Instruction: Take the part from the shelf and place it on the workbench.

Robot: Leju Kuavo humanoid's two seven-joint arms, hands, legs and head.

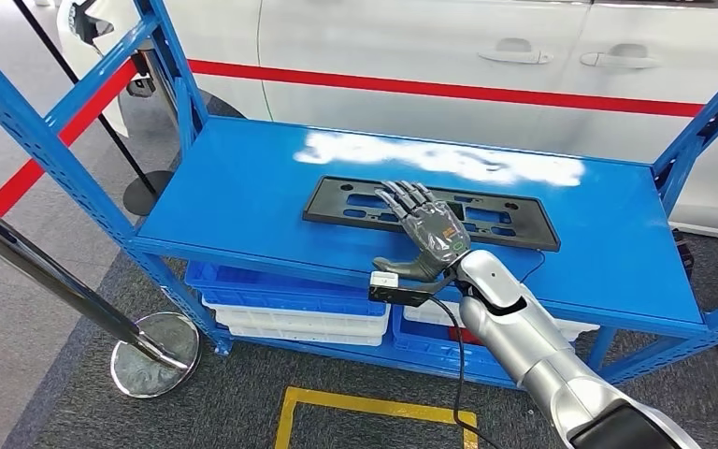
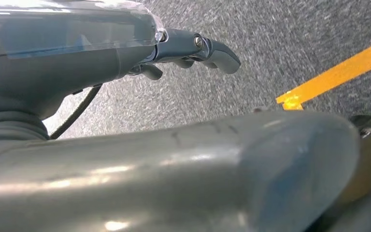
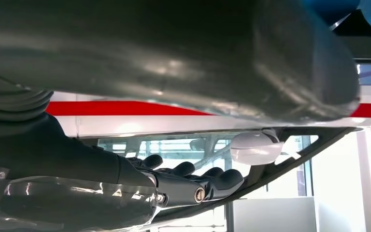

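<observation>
Black part (image 1: 430,212) lies flat mid-shelf (image 1: 243,201) toward the front edge, right hand (image 1: 427,234) held in the air above its middle with fingers (image 1: 402,197) spread, gripping nothing; left hand (image 2: 125,53) hangs over floor, fingers loosely apart, empty.

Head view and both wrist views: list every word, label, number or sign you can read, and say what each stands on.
None can be read.
Small white label by the right hand, on the wrist camera: too small to read.
Black part, blue shelf, white car: no text visible.
</observation>
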